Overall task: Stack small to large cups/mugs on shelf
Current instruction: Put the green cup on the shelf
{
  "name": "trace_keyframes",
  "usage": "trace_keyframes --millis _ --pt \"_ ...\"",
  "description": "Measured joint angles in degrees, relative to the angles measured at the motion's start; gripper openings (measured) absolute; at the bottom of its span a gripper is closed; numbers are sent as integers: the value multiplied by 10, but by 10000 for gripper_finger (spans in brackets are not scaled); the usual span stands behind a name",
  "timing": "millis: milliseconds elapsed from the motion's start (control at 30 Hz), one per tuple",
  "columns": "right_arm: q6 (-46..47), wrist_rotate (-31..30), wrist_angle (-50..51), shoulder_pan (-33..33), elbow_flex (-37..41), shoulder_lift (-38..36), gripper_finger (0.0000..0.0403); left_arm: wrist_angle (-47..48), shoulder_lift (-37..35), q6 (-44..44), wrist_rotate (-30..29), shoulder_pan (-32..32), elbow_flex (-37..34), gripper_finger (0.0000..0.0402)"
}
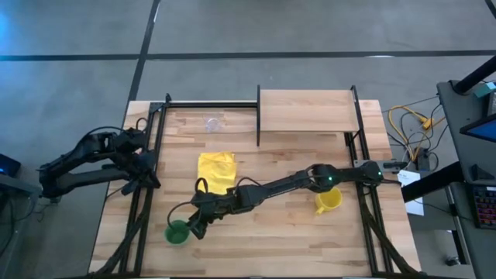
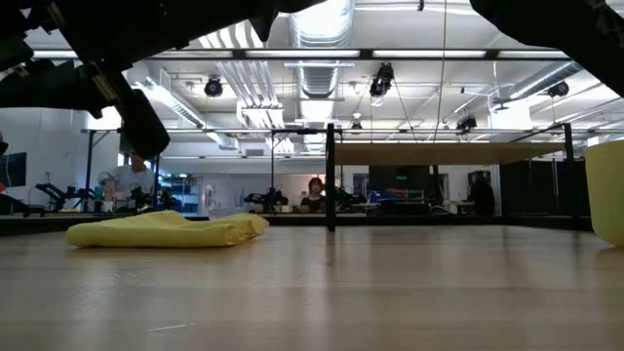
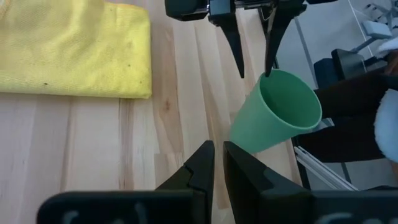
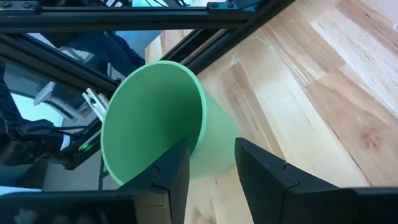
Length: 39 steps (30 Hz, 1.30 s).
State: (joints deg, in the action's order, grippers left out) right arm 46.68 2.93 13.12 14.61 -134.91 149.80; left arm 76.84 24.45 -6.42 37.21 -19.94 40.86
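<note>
- Slatted wooden worktop (image 1: 294,225) carries all the items, with a black frame along its edges and a workshop room beyond it in the low view.
- Right pincer (image 1: 192,229) reaches across to the worktop's front-left part; its fingers (image 4: 171,171) stand apart, straddling the rim of the green cup (image 1: 177,232), one inside the mouth and one outside the wall.
- Green cup (image 4: 158,118) stands upright, its mouth facing up; whether the fingers press its wall cannot be told.
- Yellow cloth (image 1: 216,169) lies flat just behind the right pincer, beside its forearm.
- Yellow mug (image 1: 328,201) stands well off along the right arm, under its elbow.
- Clear cup (image 1: 213,123) sits farther behind the cloth, near the rear frame.
- Shelf (image 1: 307,110) stands at the rear, far from the right pincer and bare on top.
- Left pincer (image 3: 217,163) waits at the worktop's left edge, fingers nearly together and holding nothing, aimed at the green cup.
</note>
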Motion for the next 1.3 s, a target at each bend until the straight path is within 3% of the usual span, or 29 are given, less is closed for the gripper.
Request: trace_keyframes --millis 400,667,1067,1300 --pt "-2 0 -5 0 0 0 122 0 0 0 0 0 0 20" --pt "-2 0 -5 0 -1 0 100 1 0 1 0 0 0 20" --pt "17 0 -62 0 -1 -2 100 66 -2 3 33 0 6 20" --pt "35 2 -63 0 -1 -12 101 131 -2 15 94 0 12 20"
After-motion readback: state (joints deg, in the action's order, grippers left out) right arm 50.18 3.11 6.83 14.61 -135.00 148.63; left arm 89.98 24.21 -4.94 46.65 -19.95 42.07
